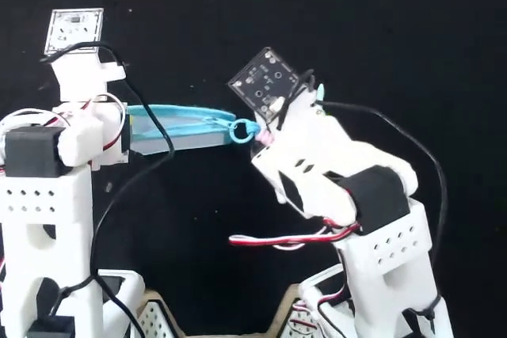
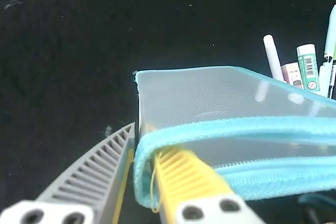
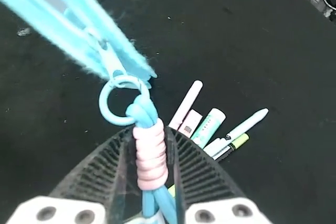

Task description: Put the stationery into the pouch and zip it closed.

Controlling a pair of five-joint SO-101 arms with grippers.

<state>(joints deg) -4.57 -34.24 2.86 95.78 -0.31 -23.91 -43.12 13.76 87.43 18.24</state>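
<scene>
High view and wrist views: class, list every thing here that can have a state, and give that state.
Translucent pouch with turquoise zip: unzipped, mouth gaping.
Turquoise zip ring on blue-and-pink cord: at the pouch's end.
Pens and other stationery sticks: lying on the black table, outside the pouch.
Left gripper: shut on the pouch's edge.
Right gripper: shut on the cord.
</scene>
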